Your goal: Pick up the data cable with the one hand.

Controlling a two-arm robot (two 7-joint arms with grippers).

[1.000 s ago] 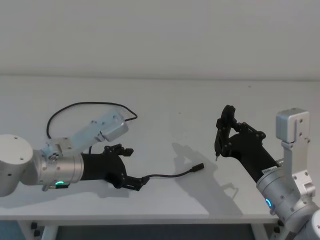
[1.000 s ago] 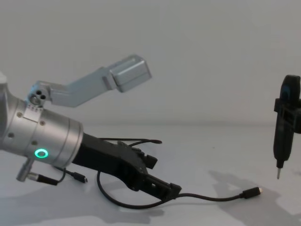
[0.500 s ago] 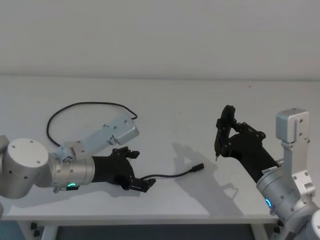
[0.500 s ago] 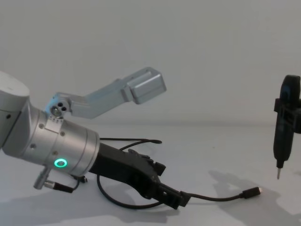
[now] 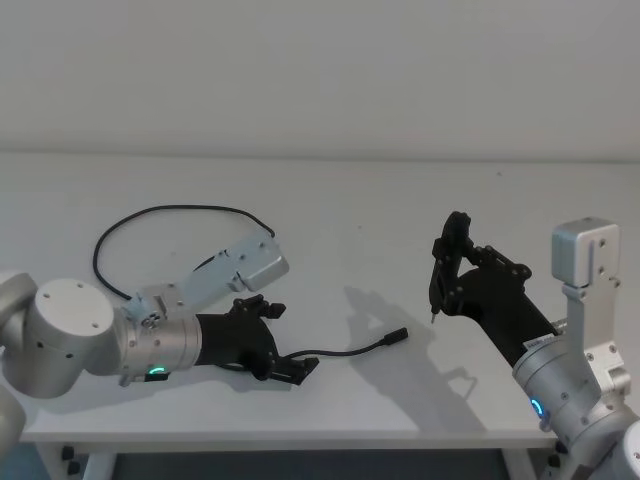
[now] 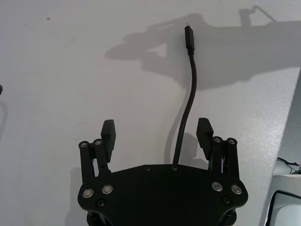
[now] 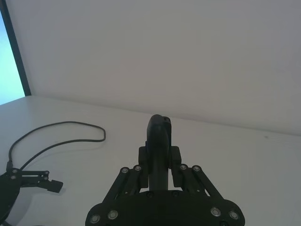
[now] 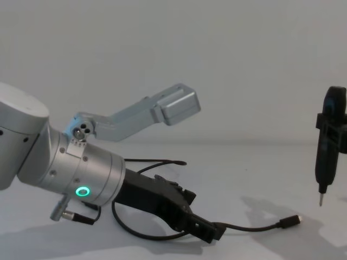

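The data cable [image 5: 345, 350] is a thin black cord lying on the white table, looping far left and ending in a small plug [image 5: 397, 336]. My left gripper [image 5: 290, 342], the black hand on the silver forearm with the green ring [image 8: 82, 191], sits low over the cord near the table's front. In the left wrist view the left gripper [image 6: 156, 132] is open and the data cable [image 6: 189, 96] runs out between its fingers, closer to one of them, untouched. My right gripper [image 5: 450, 262] hangs above the table at the right, shut on a slim black pin-tipped tool [image 8: 328, 146].
The table's front edge [image 5: 300, 432] runs just below the left hand, and the table's edge [image 6: 287, 117] lies close beside one finger. A short stub lead [image 8: 76, 217] hangs under the left forearm. A silver camera bracket [image 8: 176, 105] sticks up above the left arm.
My left arm has slid rightward along the cable toward its plug, with the fingers staying open. The cable and the right arm have not moved.
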